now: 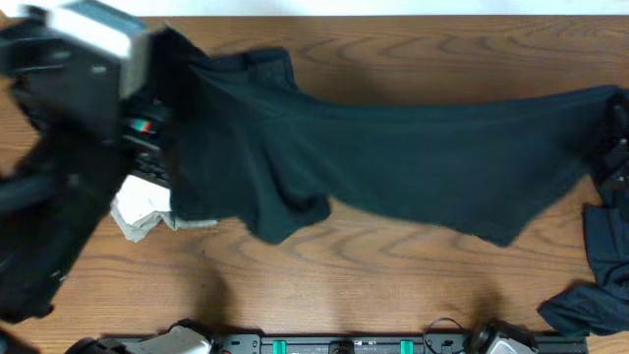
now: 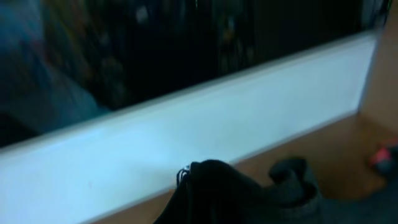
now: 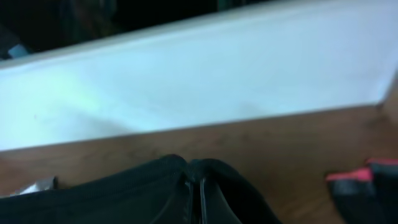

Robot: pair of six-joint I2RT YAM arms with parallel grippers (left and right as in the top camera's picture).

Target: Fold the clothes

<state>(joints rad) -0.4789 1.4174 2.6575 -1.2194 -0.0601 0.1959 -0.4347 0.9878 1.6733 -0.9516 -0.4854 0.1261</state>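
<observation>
A dark teal garment (image 1: 393, 157) hangs stretched across the table between my two arms. My left gripper (image 1: 175, 54) is at the back left, shut on the garment's left end. In the left wrist view the bunched cloth (image 2: 236, 196) covers the jaws. My right gripper (image 1: 615, 118) is at the right edge, shut on the garment's right end. In the right wrist view the cloth (image 3: 143, 193) is draped over the shut fingers (image 3: 196, 196). The garment's lower middle sags above the table.
A crumpled white cloth (image 1: 140, 211) lies at the left, partly under the garment. A pile of dark clothes (image 1: 601, 270) sits at the front right. A white wall (image 3: 199, 81) runs along the table's back edge. A red-tipped object (image 3: 364, 176) shows at the right.
</observation>
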